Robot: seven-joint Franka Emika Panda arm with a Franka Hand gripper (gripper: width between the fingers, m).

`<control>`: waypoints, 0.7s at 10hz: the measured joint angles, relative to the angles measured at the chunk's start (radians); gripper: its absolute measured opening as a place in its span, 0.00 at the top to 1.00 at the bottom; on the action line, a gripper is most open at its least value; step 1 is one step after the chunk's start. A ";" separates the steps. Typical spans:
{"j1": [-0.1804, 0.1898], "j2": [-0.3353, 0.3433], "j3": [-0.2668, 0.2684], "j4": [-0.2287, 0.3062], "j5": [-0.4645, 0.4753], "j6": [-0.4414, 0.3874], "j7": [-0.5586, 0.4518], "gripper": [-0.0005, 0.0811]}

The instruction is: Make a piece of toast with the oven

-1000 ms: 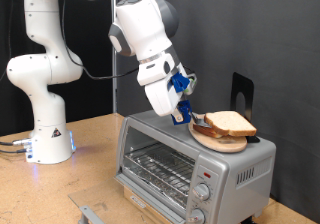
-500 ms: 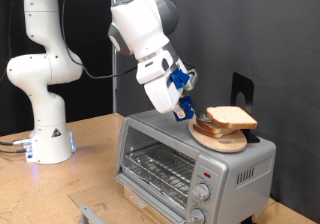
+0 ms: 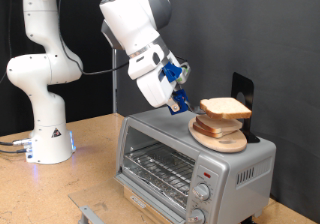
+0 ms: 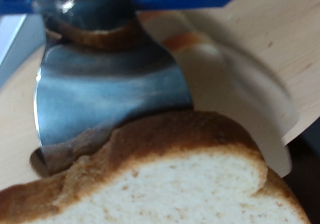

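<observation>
The piece of toast (image 3: 226, 108) is a pale slice with a brown crust, held level just above the round wooden plate (image 3: 218, 137) on top of the silver oven (image 3: 232, 169). It rests on the blade of a metal spatula (image 3: 195, 110). My gripper (image 3: 178, 90), with blue fingers, is shut on the spatula's handle, up and to the exterior view's left of the plate. In the wrist view the steel blade (image 4: 110, 94) runs under the toast (image 4: 150, 189), with the wooden plate (image 4: 262, 54) behind it.
The oven's wire rack (image 3: 158, 170) shows in its front, with two round knobs (image 3: 203, 194) beside it. A black upright object (image 3: 241, 88) stands behind the plate. The arm's white base (image 3: 46, 136) stands on the wooden table at the exterior view's left.
My gripper has risen a little. The toast has come up off the wooden plate on the spatula and now hangs above it.
</observation>
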 joint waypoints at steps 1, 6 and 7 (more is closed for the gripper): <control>-0.001 -0.025 -0.012 -0.014 -0.004 -0.035 -0.006 0.40; -0.004 -0.077 -0.058 -0.043 0.107 -0.136 -0.180 0.40; -0.005 -0.104 -0.087 -0.052 0.125 -0.185 -0.224 0.40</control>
